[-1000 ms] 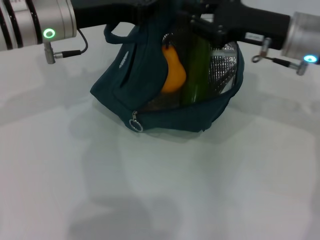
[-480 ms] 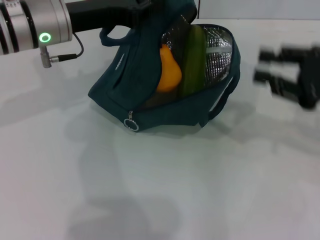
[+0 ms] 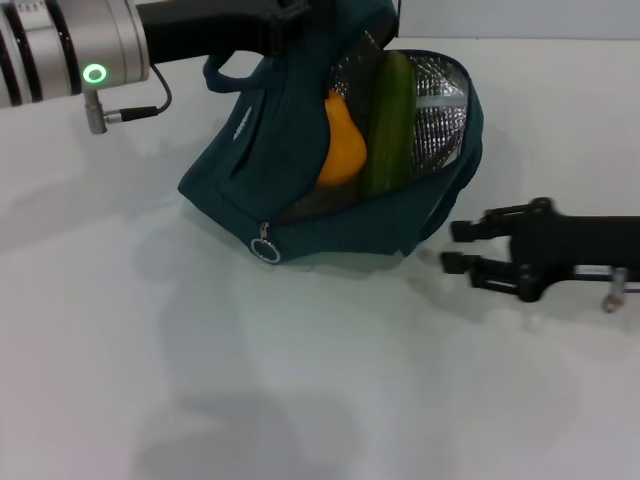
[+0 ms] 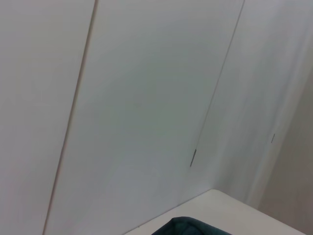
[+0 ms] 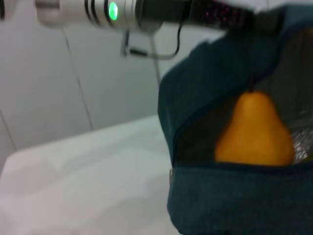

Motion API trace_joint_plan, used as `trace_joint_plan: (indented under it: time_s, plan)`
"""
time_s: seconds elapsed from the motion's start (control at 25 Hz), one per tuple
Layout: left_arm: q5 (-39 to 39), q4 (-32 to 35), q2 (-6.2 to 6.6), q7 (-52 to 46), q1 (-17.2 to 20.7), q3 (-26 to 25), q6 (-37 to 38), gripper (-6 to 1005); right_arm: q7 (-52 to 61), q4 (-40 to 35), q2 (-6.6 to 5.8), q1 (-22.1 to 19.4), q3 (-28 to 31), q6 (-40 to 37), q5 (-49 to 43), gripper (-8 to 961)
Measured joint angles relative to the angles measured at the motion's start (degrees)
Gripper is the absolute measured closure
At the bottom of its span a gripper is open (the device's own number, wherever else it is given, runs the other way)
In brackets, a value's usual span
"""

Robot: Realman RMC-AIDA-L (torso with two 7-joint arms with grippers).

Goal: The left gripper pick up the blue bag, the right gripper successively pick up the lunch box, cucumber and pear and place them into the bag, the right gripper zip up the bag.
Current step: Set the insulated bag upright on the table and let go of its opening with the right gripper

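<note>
Left gripper [image 3: 285, 12] holds bag [image 3: 270, 190] up by its top; fingers hidden, can't tell grip. Pear [image 3: 340, 145] + cucumber [image 3: 385, 125] inside, bag unzipped. Right gripper [image 3: 455, 248] low beside bag, fingers apart, empty.

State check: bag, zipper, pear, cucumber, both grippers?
blue bag: open, top edge held up
zipper pull: unzipped, at near corner
pear: inside bag, upright
cucumber: inside bag, beside pear
left gripper: holds bag top
right gripper: open, empty, beside bag

Even, soft overhead light; faint shadows on the table [image 3: 300, 400] at lower left. The right wrist view is blurred.
</note>
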Motion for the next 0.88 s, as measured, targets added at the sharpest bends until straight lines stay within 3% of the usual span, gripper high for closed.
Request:
trace_joint_plan:
  time_s: [0.36, 0.52, 0.8, 0.88]
  plan:
    - [-0.18, 0.00, -0.06, 0.02, -0.16, 0.19, 0.01, 953, 0.69, 7.58, 0.77, 9.54, -8.35, 11.05, -0.43, 578]
    - [-0.20, 0.00, -0.06, 0.02, -0.35, 0.19, 0.00, 953, 0.51, 8.29, 0.88, 11.06, -13.35, 14.35, 2.55, 578]
    - [-0.21, 0.00, -0.06, 0.10, -0.34, 0.19, -0.02, 953, 0.00, 7.48, 0.77, 10.63, -15.00, 14.39, 4.63, 640]
    - [-0.22, 0.00, -0.06, 0.10, -0.32, 0.19, -0.06, 953, -0.22, 7.11, 0.68, 10.21, -14.77, 14.41, 5.26, 698]
